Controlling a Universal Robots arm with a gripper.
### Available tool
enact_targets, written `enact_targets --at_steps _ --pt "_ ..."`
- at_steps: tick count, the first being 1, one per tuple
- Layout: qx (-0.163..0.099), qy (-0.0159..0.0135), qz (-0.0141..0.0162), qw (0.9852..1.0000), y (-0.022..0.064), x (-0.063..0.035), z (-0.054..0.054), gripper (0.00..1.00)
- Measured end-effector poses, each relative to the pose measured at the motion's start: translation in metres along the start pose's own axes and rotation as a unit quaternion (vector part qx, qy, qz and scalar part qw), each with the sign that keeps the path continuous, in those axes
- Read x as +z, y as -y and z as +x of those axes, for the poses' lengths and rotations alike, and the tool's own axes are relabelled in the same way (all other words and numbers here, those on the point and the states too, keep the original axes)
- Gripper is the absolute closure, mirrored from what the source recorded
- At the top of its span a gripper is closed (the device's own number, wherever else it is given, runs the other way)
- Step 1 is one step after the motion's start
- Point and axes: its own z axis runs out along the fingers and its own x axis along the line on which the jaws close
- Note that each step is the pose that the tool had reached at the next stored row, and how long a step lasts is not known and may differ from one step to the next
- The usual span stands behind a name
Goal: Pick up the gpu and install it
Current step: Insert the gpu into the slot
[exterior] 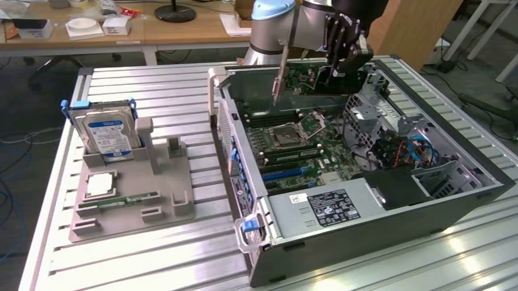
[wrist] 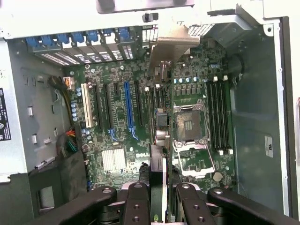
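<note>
My gripper (exterior: 344, 60) hangs over the far end of the open computer case (exterior: 453, 203), shut on the gpu (exterior: 328, 86). The gpu is a dark flat card held on edge, and its silvery metal bracket (exterior: 279, 76) points down toward the motherboard (exterior: 299, 145). In the wrist view the gpu (wrist: 158, 176) runs edge-on between the black fingers (wrist: 138, 206), with the bracket (wrist: 171, 44) at its far end. The gpu hovers above the motherboard (wrist: 117, 140), between the blue expansion slot (wrist: 128, 110) and the processor socket (wrist: 190, 124), and touches neither.
On the exterior view's left a grey fixture tray (exterior: 174, 182) carries a blue-labelled hard drive (exterior: 107, 132), a processor (exterior: 101, 185) and a green memory stick (exterior: 130, 199). Inside the case sit a power supply (exterior: 324, 207) and cables (exterior: 396, 151). Behind stands a wooden desk (exterior: 186, 30).
</note>
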Motion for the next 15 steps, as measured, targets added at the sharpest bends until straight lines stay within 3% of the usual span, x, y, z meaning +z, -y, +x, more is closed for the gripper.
enact_targets --at_steps 11,15 --pt "-0.013 0.0001 -0.0002 0.9999 -0.0010 0.0004 -0.0002 0.73" --pt "-0.048 -0.0001 -0.0011 0.9989 -0.0011 0.0014 -0.0002 0.73"
